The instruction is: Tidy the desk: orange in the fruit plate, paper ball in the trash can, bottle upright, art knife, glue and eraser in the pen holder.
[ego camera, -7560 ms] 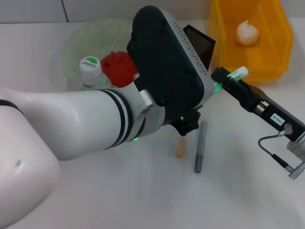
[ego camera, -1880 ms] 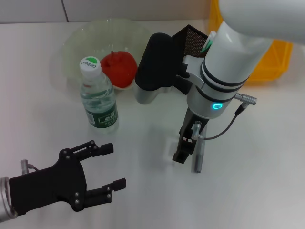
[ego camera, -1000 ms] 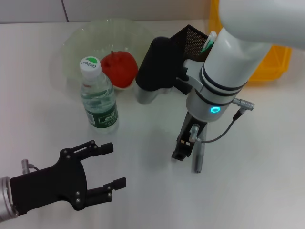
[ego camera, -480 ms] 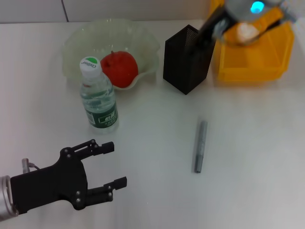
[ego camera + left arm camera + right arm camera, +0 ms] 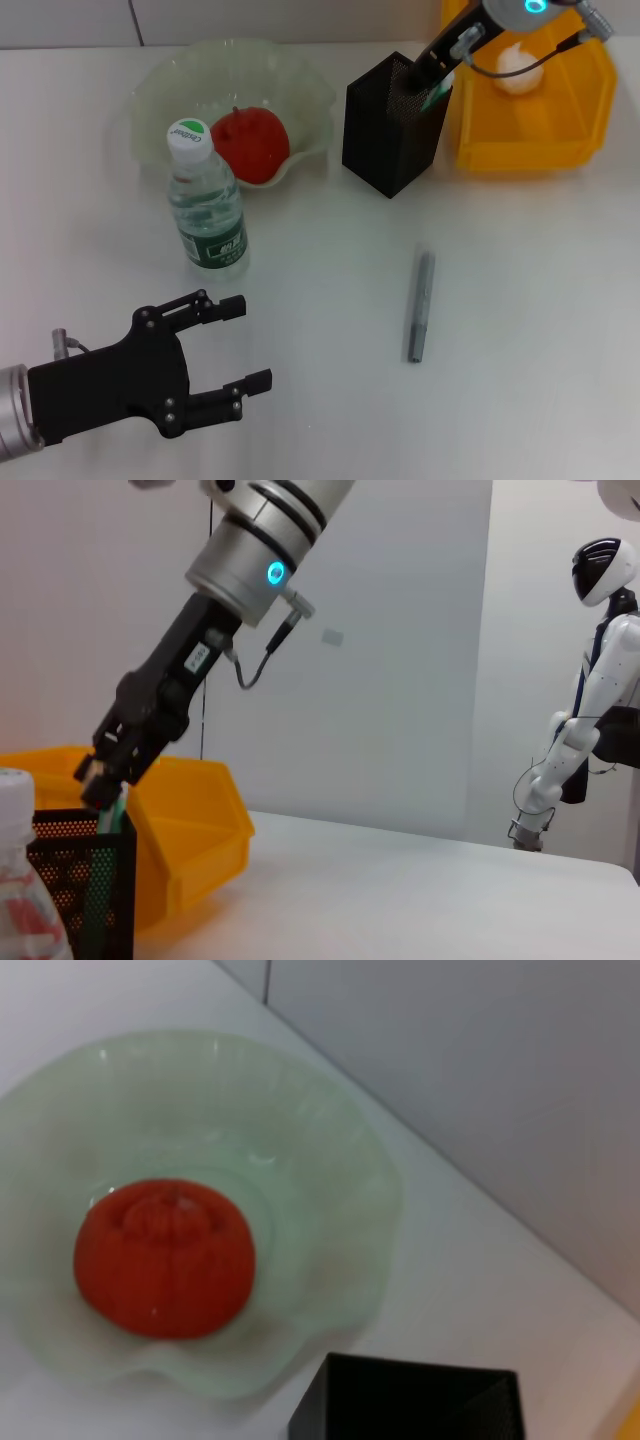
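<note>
White and matte, the surface (image 5: 520, 300) carries every item, and positions below are given relative to the pen holder (image 5: 392, 123).

The right claw (image 5: 445, 62) sits directly over the pen holder's open mouth. Its jaws are closed on something, though on what cannot be told; a green-and-white stick (image 5: 437, 93), probably the glue, leans inside the holder beneath it. The eraser is not visible in any view.

Beside the pen holder, touching or nearly so, stands the trash can (image 5: 530, 150) with the paper ball (image 5: 519, 68) inside. On the opposite side lies the fruit plate (image 5: 180, 85) holding the orange (image 5: 250, 145). The bottle (image 5: 205, 210) stands upright just in front of that plate.

One grey stick (image 5: 419, 305), judged to be the art knife, lies flat in front of the pen holder, well apart from it. It appears stiff, light and slim; a pinch across its middle is judged safest, since its low profile may let it roll.

The left claw (image 5: 240, 345) hangs spread and empty, far in front of the pen holder.
</note>
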You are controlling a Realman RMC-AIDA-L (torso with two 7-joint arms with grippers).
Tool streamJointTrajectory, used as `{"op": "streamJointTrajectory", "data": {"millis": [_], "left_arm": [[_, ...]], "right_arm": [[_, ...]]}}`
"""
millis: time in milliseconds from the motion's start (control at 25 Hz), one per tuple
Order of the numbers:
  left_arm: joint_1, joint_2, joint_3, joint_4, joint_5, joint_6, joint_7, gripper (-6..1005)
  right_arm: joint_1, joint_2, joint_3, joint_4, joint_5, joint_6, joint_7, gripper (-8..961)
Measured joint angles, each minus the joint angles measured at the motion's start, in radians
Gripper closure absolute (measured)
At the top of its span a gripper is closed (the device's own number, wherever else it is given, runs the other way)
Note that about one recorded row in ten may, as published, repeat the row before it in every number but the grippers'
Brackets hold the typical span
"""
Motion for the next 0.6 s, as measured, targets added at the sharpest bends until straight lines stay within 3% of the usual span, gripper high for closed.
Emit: {"op": "streamJointTrajectory", "data": {"millis": [400,480,520,600], "left_arm": [[-0.003,0.0,0.004,-0.002,0.0,0.001,0.0,216],[-0.003,0.001,0.004,-0.001,0.0,0.002,0.0,216],[-0.003,0.001,0.004,-0.001,0.0,0.002,0.0,216],[-0.003,0.001,0.005,0.002,0.0,0.002,-0.002,217]], "right_arm": [[-0.007,0.001,0.003,-0.077,0.0,-0.063,0.035,392],[-0.023,0.001,-0.001,-0.208,0.013,-0.218,0.074,349],[-0.023,0.001,-0.001,-0.208,0.013,-0.218,0.074,327],[-0.026,0.003,-0.005,-0.279,0.022,-0.363,0.125,306]]}}
